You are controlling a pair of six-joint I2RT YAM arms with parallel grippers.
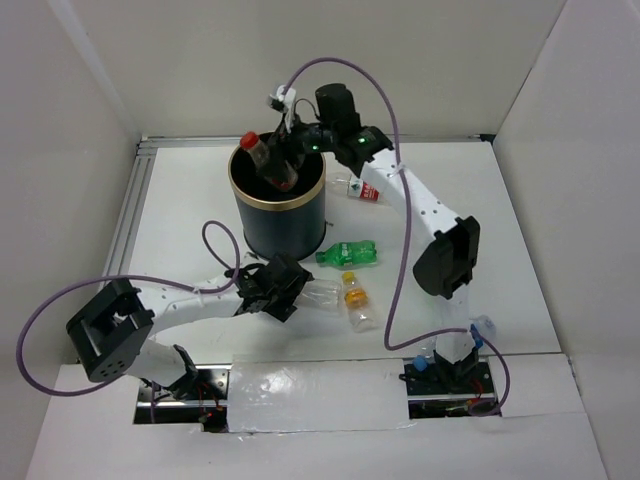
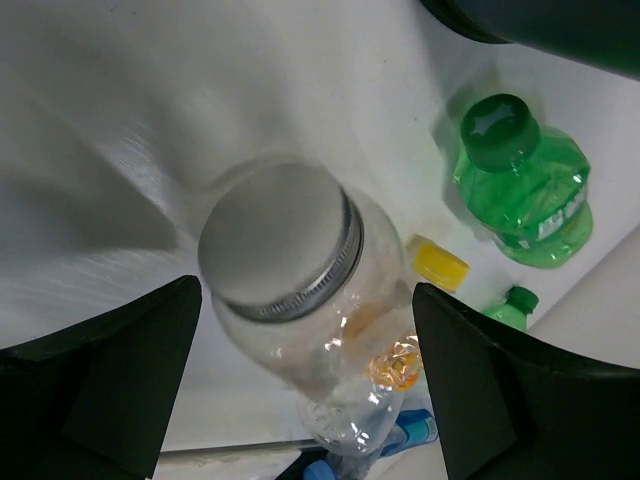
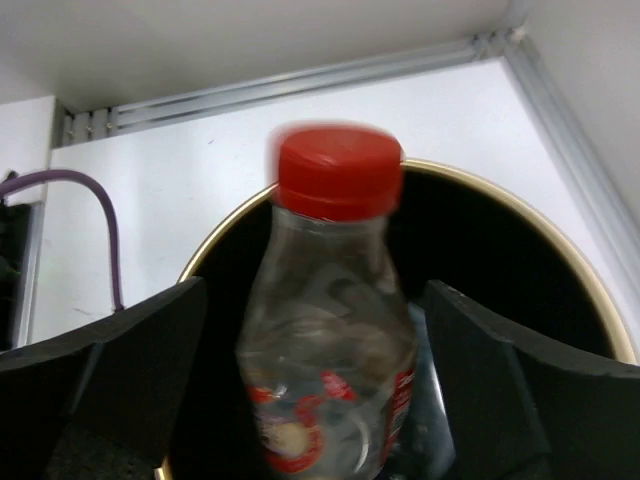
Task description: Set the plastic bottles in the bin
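The bin (image 1: 250,215) is a dark bucket with a gold rim at the table's middle back. My right gripper (image 1: 292,152) hangs over its mouth, jaws open. A blurred clear bottle with a red cap and red-and-white label (image 3: 330,330) sits between the fingers over the bin's rim (image 3: 560,250), with gaps on both sides. My left gripper (image 1: 288,290) is low at the table, jaws wide open around a clear bottle with a grey cap (image 2: 285,250), not touching it. A green bottle (image 1: 347,254) and a yellow-capped bottle (image 1: 355,302) lie just beyond.
A red-and-white labelled bottle (image 1: 365,190) lies behind the bin on the right. A clear bottle with blue on it (image 1: 484,326) lies by the right arm's base. A second green cap (image 2: 518,298) shows in the left wrist view. White walls enclose the table.
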